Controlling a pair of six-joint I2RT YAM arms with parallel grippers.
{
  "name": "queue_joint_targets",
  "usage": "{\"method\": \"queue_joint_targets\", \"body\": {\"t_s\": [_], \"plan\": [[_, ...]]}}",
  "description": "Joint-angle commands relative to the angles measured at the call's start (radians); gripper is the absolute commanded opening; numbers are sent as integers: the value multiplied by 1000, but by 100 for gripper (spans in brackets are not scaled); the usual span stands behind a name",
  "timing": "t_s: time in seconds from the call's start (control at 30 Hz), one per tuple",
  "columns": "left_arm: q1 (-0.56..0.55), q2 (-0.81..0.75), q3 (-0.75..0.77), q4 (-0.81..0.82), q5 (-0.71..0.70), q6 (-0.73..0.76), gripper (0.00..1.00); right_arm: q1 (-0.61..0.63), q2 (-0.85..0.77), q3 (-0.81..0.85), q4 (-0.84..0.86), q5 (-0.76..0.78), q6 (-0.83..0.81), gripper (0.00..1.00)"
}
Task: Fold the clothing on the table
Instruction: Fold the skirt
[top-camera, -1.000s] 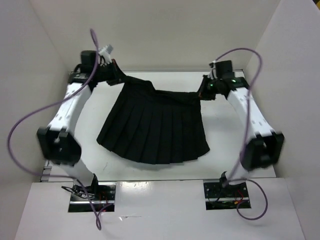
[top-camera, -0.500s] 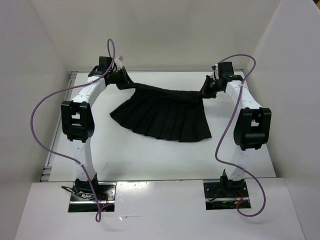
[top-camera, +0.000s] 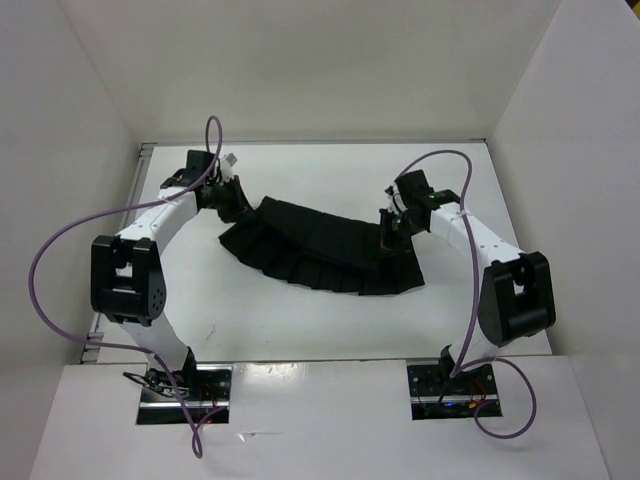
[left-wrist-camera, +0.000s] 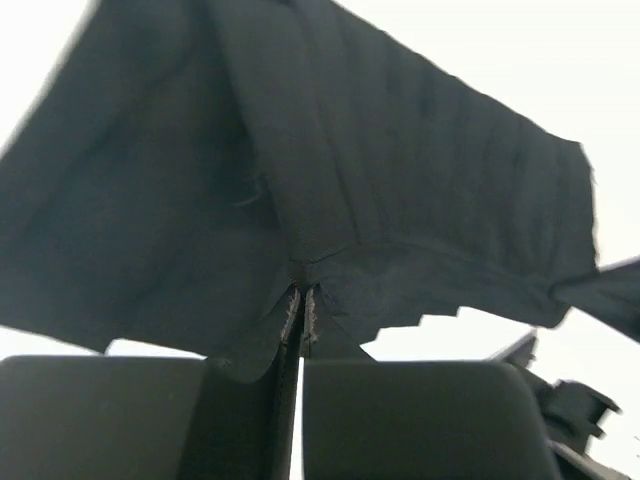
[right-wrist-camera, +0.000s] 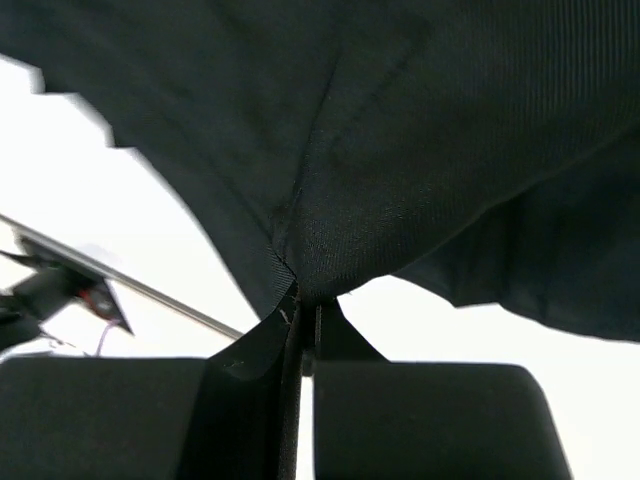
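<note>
**Fig. Both arms mid-fold, top + wrist views.**

(a) Clothing (top-camera: 320, 250): black pleated skirt-like piece lying on the table (top-camera: 300, 320) at centre of the top view. It forms a curved band running from upper left toward centre right. A smoother strip sits along the upper edge and the pleated hem shows along the lower edge. It looks doubled over lengthwise, so the fold is judged partly made, not finished.

(b) Left gripper (top-camera: 232, 200), at the band's upper-left end: jaws pressed together on a pinch of cloth. In the wrist view the fabric fans up and out from the closed tips.

(c) Right gripper (top-camera: 392, 228), at the band's right end: likewise clamped on a small tuck of cloth, which tents away from the tips in its wrist view.

(d) Handling (est.): soft, limp and light, with no stiffness to hold a shape, so it sags and bows between the two grips. The matte weave is prob. not slippery in the pads. Pleats splay if dragged, so lift and lay rather than slide. Best holds are the two ends of the thicker top strip, as here, since a mid-panel pinch would bunch the pleats.

(e) Surface: flat, smooth, white, w/ a thin metal edge at left. Cloth prob. slides on it easily.

(f) Room: plain white walls (top-camera: 300, 70) close in at back, left and right, with little slack beyond the arms' elbows.
</note>
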Motion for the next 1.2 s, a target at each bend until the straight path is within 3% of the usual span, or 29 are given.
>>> {"method": "queue_joint_targets", "body": {"t_s": [0.0, 0.3, 0.37, 0.4, 0.43, 0.47, 0.6, 0.7, 0.8, 0.83, 0.87, 0.93, 1.17], "plan": [[-15, -62, -71, -66, -166, 48, 0, 36, 8, -41, -103, 93, 10, 0], [-58, -165, -181, -181, -366, 81, 0, 36, 19, -34, -221, 320, 105, 3], [-70, -188, -191, -230, -404, 91, 0, 36, 31, -34, -244, 368, 118, 33], [-70, -199, -191, -247, -432, 91, 4, 36, 31, -34, -244, 388, 128, 36], [-70, -211, -191, -262, -441, 91, 19, 36, 20, -34, -244, 423, 146, 36], [-79, -243, -191, -296, -453, 91, 34, 36, 20, -20, -266, 441, 155, 43], [-80, -315, -100, -362, -454, 102, 44, 36, -33, 93, -301, 549, 211, 47], [-80, -315, -8, -362, -421, 111, 47, 36, -33, 153, -270, 531, 211, 47], [-80, -273, 18, -290, -395, 134, 40, 36, 22, 187, -212, 480, 198, 51], [-80, -230, 18, -228, -395, 134, 33, 36, 45, 187, -189, 480, 198, 54], [-80, -202, 18, -197, -395, 134, 16, 36, 59, 187, -151, 480, 198, 57], [-80, -101, 35, -125, -395, 108, 0, 36, 91, 187, -126, 489, 198, 58], [-80, 123, 116, -9, -484, 62, 0, 36, 227, 198, -37, 585, 198, 62]]}}
